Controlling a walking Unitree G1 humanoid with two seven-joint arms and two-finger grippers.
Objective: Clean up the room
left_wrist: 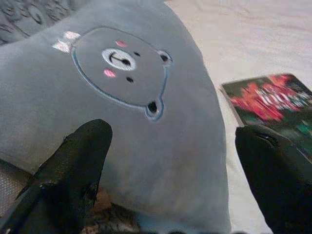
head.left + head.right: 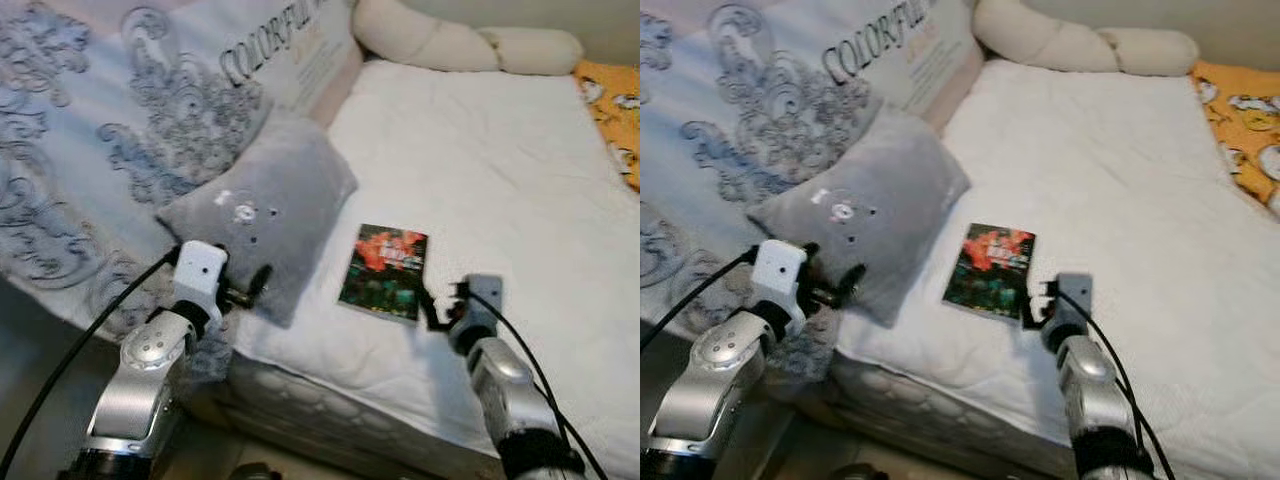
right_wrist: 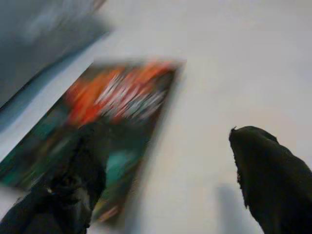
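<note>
While a white bed [image 2: 500, 170] takes up most of the head camera's picture, a grey cushion [image 2: 268, 205] with an embroidered bear face is seen lying near its front edge, at the robot's left. Part of the cushion rests on the white sheet and part leans against a pale blue quilt [image 2: 90, 150] patterned with grey scrolls and printed with dark lettering. A book [image 2: 384, 271] with a red and green cover is laid flat on the sheet just beside the cushion, apart from it, toward the robot's right.

The left claw [image 2: 250, 290] is held at the cushion's lower front corner, its two black fingers [image 1: 78, 170] spread wide; in the left wrist view the cushion is framed between them, but contact cannot be made out. The right claw [image 2: 432, 310] is held close to the book's near right corner, its fingers [image 3: 273, 180] also spread apart, with one finger over the cover's edge and the other over bare sheet in the blurred right wrist view. Nothing is gripped by either claw.

At the head of the bed a long cream bolster [image 2: 460, 40] is laid, and an orange patterned cloth [image 2: 615, 110] is seen at the far right edge.
</note>
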